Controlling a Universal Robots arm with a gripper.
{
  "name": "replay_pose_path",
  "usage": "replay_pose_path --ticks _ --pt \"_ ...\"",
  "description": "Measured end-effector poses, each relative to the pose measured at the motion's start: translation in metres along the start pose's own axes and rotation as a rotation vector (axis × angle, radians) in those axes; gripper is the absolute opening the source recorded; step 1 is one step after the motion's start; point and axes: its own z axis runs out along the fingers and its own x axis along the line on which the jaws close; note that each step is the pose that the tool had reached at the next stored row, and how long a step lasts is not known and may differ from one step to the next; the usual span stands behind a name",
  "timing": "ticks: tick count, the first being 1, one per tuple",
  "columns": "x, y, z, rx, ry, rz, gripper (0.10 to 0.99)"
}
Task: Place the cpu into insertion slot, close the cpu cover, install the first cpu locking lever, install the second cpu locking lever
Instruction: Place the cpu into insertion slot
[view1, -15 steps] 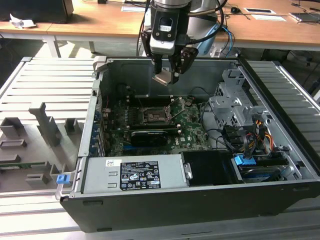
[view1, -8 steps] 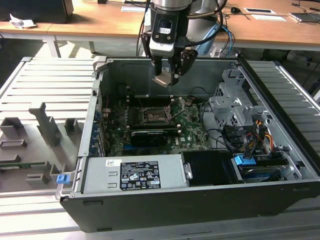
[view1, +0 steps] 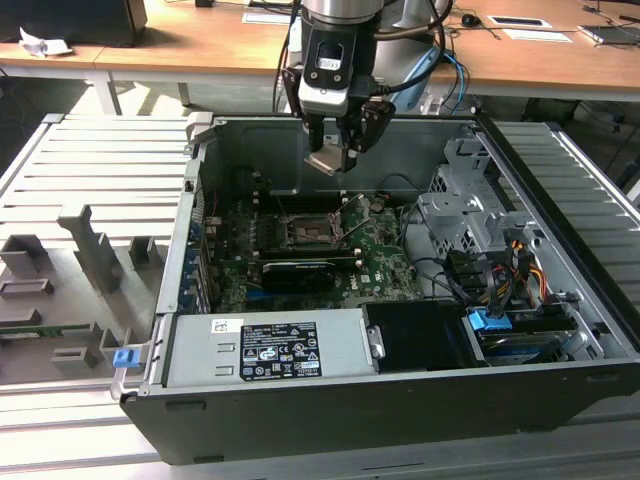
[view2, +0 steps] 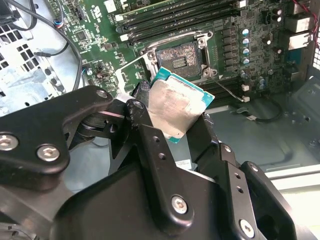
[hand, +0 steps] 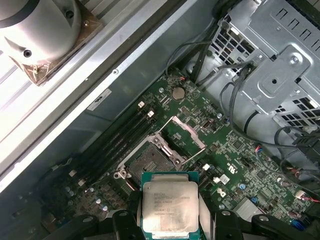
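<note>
One cpu (view2: 175, 107) in gripper (view1: 336, 150) over case (view1: 400, 400) w/ mobo (view1: 385, 255).

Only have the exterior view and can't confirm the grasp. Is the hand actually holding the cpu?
Observer: Yes. In the second wrist view the hand is shut on the cpu, gripping it by two opposite edges with the metal top towards the camera.
Operator: Anything in the socket?
Observer: No. In the first wrist view the insertion slot has nothing seated in it.
Operator: Can't make out the cover from here.
Observer: In the first wrist view the cpu cover is swung open beside the slot, not lying over it.
</note>
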Motion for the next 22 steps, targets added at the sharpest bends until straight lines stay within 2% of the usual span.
replay_pose_path --ticks 22 --pt "-0.0001 -0.0003 0.0036 0.000 -0.0011 0.011 0.541"
